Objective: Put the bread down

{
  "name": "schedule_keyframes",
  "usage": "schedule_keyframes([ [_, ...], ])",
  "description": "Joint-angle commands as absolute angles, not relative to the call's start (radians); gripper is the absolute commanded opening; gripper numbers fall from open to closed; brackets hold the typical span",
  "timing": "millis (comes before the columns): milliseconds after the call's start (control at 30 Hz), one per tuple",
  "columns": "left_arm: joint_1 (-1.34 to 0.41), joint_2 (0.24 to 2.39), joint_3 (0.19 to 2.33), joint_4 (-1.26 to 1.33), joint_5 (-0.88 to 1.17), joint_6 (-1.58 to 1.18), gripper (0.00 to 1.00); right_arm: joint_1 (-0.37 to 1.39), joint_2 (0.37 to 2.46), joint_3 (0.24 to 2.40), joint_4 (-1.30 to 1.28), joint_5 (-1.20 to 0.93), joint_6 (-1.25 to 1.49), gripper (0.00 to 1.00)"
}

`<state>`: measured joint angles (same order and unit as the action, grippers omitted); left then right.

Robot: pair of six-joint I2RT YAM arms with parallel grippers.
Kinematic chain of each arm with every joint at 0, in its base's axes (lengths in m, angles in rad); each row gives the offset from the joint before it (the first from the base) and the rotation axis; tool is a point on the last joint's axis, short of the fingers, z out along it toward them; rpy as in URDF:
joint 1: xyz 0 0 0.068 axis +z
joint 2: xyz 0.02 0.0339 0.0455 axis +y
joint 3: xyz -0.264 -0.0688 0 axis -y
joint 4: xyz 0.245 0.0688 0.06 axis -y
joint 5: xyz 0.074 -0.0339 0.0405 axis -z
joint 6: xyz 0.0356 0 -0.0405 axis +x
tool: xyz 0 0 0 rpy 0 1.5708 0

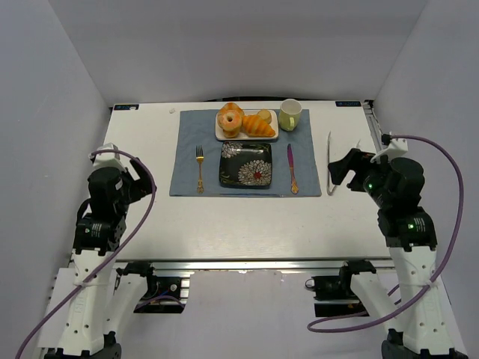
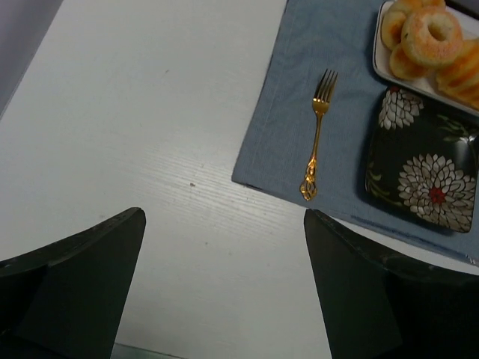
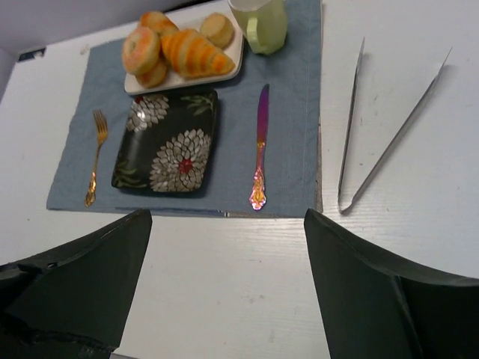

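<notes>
The bread, a golden ring-shaped bun, lies on a white tray at the back of the blue placemat, on top of small rolls and beside a ridged croissant. It also shows in the left wrist view and the right wrist view. A black floral plate sits on the mat in front of the tray. My left gripper is open and empty at the table's left side. My right gripper is open and empty at the right.
A gold fork lies left of the plate and a pink knife right of it. A pale green mug stands at the mat's back right. Metal tongs lie on the bare table right of the mat.
</notes>
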<state>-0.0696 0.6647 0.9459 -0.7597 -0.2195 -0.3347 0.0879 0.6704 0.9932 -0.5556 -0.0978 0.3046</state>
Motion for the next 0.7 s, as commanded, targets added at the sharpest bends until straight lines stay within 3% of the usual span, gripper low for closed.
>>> schedule_keyframes([
  [0,-0.074,0.678,0.971,-0.827,-0.175,-0.322,0.98,0.092,0.718,1.057,-0.581,-0.117,0.256,0.89],
  [233,-0.074,0.69,0.962,-0.825,-0.192,-0.339,0.98,0.091,0.871,0.989,-0.463,0.034,0.242,0.89],
  [333,-0.074,0.684,0.95,-0.825,-0.167,-0.345,0.98,0.089,1.065,1.04,-0.456,0.129,0.267,0.89],
  [367,-0.074,0.686,0.943,-0.825,-0.161,-0.345,0.98,0.086,1.109,1.054,-0.45,0.121,0.268,0.77],
  [433,-0.074,0.693,0.937,-0.816,-0.15,-0.35,0.98,0.074,1.24,1.087,-0.434,0.082,0.264,0.0],
  [500,-0.074,0.698,0.928,-0.808,-0.123,-0.359,0.98,0.071,1.326,1.115,-0.449,0.072,0.273,0.0],
  [533,-0.074,0.704,0.925,-0.801,-0.103,-0.364,0.98,0.069,1.403,1.138,-0.456,0.068,0.281,0.12],
  [567,-0.074,0.707,0.925,-0.798,-0.094,-0.367,0.98,0.069,1.432,1.143,-0.457,0.067,0.285,0.32],
  [600,-0.074,0.709,0.923,-0.793,-0.086,-0.368,0.98,0.068,1.454,1.14,-0.443,0.064,0.288,0.55],
  [633,-0.074,0.712,0.922,-0.787,-0.08,-0.368,0.98,0.067,1.486,1.132,-0.411,0.064,0.291,0.86],
  [667,-0.074,0.712,0.922,-0.784,-0.081,-0.365,0.98,0.064,1.497,1.129,-0.393,0.074,0.301,0.89],
])
